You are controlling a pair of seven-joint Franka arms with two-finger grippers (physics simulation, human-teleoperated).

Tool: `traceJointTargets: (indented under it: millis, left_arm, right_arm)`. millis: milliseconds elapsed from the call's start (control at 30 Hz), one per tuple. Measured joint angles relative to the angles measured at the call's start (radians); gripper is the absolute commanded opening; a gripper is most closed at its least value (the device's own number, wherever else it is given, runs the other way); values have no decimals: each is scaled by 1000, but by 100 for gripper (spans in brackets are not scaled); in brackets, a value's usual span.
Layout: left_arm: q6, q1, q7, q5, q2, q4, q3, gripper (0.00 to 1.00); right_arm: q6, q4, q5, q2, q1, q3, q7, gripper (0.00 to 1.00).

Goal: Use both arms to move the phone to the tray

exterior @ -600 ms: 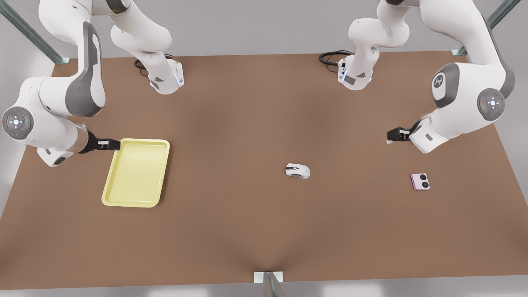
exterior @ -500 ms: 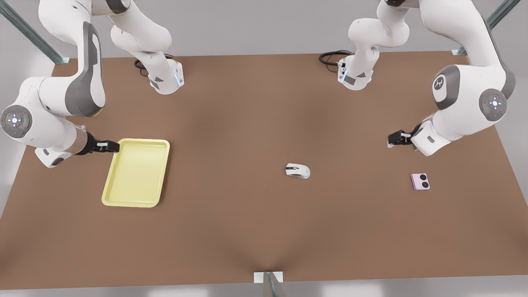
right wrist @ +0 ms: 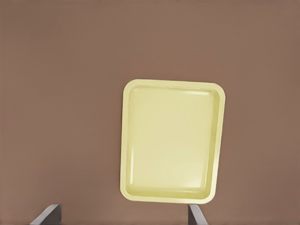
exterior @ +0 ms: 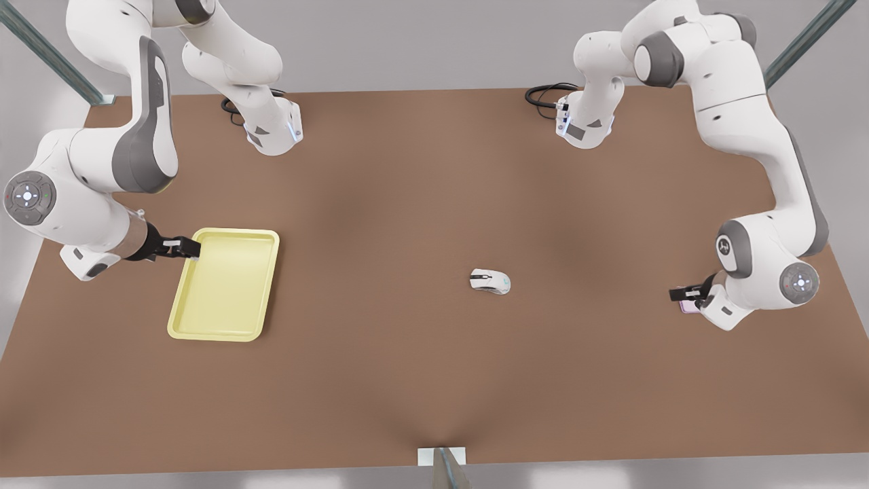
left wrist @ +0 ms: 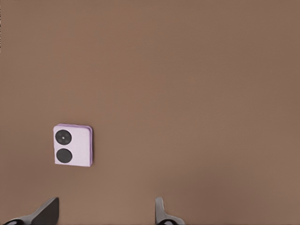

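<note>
Pink phone (left wrist: 73, 145) lies frame right under the left gripper (exterior: 687, 294), fingers spread. Right gripper (exterior: 185, 248), also spread, overhangs the tray (exterior: 224, 319), frame left.

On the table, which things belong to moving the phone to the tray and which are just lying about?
For the job:
- phone
- tray
- left tool, open above the phone
- right tool, open by the tray

Lying about:
- white mouse

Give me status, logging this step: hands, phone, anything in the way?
Left hand open above small pink-lilac square phone, no grip. Right hand open at pale yellow rectangular tray. White computer mouse sits between phone and tray.
</note>
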Motion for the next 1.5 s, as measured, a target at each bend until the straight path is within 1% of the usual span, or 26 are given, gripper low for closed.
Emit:
traceJointTargets:
  millis: [300, 400, 633, 933, 1500]
  left_arm:
    - [243, 75, 106, -21, 112, -91, 1, 100]
    - [337, 90, 144, -23, 129, -146, 1, 100]
    - [499, 119, 226, -24, 168, -165, 0, 100]
    - [561, 122, 294, -56, 163, -220, -2, 100]
    - [575, 134, 368, -132, 190, -224, 0, 100]
  right_arm:
    - [0, 0, 2, 1, 1, 0, 2, 100]
    - [-1, 0, 6, 1, -1, 0, 2, 100]
    - [-1, 1, 7, 6, 0, 0, 3, 100]
    - [-1, 2, 8, 8, -1, 0, 2, 100]
    - [-2, 2, 8, 8, -1, 0, -3, 100]
